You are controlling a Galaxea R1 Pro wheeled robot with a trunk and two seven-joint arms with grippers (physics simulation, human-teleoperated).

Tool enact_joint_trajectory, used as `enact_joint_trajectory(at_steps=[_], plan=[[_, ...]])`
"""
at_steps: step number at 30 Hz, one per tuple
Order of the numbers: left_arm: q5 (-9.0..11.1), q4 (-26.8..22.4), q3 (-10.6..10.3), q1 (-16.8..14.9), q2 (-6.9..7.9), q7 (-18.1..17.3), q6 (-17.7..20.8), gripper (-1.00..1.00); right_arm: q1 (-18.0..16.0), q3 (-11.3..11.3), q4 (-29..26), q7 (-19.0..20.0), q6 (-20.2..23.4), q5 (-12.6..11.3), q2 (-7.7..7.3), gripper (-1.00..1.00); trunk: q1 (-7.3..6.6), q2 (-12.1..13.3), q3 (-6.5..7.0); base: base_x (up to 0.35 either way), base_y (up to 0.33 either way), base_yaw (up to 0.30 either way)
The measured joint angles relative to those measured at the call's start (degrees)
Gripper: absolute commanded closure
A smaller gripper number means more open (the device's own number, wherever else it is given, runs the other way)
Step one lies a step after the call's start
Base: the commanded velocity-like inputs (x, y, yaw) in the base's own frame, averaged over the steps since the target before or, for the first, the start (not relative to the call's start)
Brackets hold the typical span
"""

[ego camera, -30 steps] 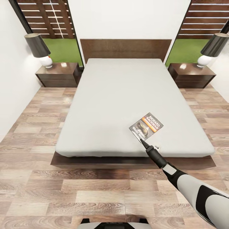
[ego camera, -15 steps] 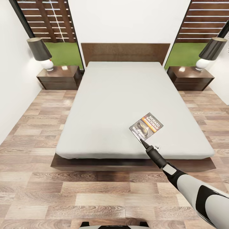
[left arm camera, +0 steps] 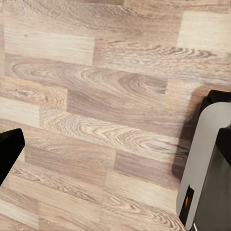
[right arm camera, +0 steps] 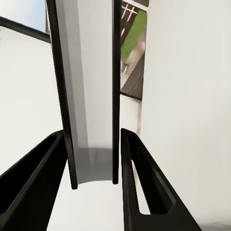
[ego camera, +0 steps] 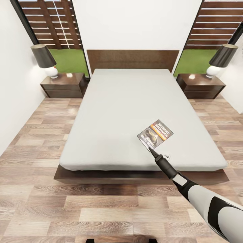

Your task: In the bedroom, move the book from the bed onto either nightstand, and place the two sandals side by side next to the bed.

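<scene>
Book (ego camera: 155, 134) stays pinched in the right fingers (ego camera: 151, 150) above the bed (ego camera: 128, 101), unmoved; only the camera shifted.

You have a black-shaded lamp (ego camera: 45, 60) at the upper left, its twin lamp (ego camera: 221, 59) at the upper right, and slatted wooden fencing (ego camera: 50, 18) beyond the glass.

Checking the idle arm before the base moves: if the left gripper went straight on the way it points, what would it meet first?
Probably the light brown wood-plank floor: the left wrist view looks along the fingers onto bare planks, nothing between. How far is unclear.
</scene>
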Motion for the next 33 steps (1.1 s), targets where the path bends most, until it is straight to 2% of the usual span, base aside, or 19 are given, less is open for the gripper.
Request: enact_joint_trajectory(at_steps=[21, 33], plan=[[0.02, 0.01, 0.01, 0.00, -0.08, -0.01, -1.20, -1.00, 0.01, 0.01, 0.00, 0.00, -0.10, 0.06, 0.48, 1.00, 0.00, 0.00, 1.93, 0.000, 0.000, 0.000], [0.03, 0.01, 0.01, 0.00, -0.09, -0.01, -1.47, -1.00, 0.01, -0.01, -0.01, -0.17, -2.32, -0.01, 1.30, 1.00, 0.00, 0.00, 3.03, 0.000, 0.000, 0.000]])
